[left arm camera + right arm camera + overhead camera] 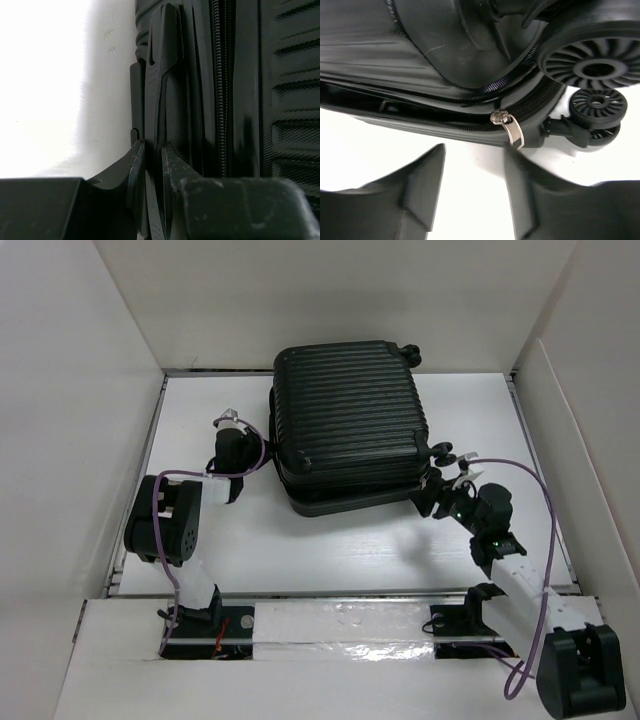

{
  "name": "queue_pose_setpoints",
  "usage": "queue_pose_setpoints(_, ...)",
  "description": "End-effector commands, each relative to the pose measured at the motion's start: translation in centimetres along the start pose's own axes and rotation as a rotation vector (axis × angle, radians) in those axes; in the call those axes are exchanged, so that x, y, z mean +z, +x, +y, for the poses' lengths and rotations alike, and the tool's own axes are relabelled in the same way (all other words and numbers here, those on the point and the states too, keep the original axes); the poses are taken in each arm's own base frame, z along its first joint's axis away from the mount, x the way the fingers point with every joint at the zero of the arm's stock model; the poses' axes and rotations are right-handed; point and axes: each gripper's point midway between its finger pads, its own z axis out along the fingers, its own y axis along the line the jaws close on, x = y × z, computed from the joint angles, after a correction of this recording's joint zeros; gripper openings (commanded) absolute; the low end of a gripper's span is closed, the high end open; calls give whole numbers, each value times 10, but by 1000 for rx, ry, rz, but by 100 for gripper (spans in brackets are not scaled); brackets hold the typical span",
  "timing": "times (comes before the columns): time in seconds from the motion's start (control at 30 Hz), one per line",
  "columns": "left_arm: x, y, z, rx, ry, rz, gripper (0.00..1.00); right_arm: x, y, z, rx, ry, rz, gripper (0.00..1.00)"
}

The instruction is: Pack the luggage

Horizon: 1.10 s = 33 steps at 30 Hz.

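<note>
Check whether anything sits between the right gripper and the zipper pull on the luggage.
Nothing visible does. The right gripper is open, and only bare table lies between it and the zipper pull at the luggage corner, beside the wheels.

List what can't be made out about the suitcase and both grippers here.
1. Contents of the luggage: top view, its lid covers them; right wrist view shows only a dark slit.
2. Grip of the left gripper: left wrist view, black on black; whether it pinches the shell's ridge is unclear.
3. Part of the upper wheel: right wrist view, cut off by the right edge.
</note>
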Motion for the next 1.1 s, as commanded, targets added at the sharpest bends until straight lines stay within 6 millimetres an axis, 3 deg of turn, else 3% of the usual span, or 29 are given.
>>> queue_pose_setpoints(0.0, -2, -15, -24, -26, 107, -24, 0, -8, -6, -11, 34, 80, -36, 65)
queue_pose_setpoints(0.13, -1, -18, -33, -22, 138, -19, 0, -1, -19, -17, -5, 93, -41, 70)
queue_pose_setpoints(0.23, -1, -22, -29, -22, 130, -28, 0, 9, -14, -19, -14, 61, 25, 69)
queue_pose_setpoints(0.37, -1, -22, -27, -24, 140, -26, 0, 19, -14, -3, -43, -66, 35, 68)
queue_pose_setpoints(0.77, 1, -20, -22, -18, 125, -27, 0, 29, -28, -12, -117, -46, -46, 66)
queue_pose_setpoints(0.97, -1, -20, -21, -12, 123, -34, 0, 28, -32, -15, -122, -26, -61, 32)
queue_pose_setpoints(1.0, -1, -20, -20, -12, 122, -33, 0, 27, -32, -15, -118, -23, -63, 21)
queue_pose_setpoints(1.07, -2, -18, -18, -14, 119, -32, 0, 23, -34, -13, -118, -17, -81, 14)
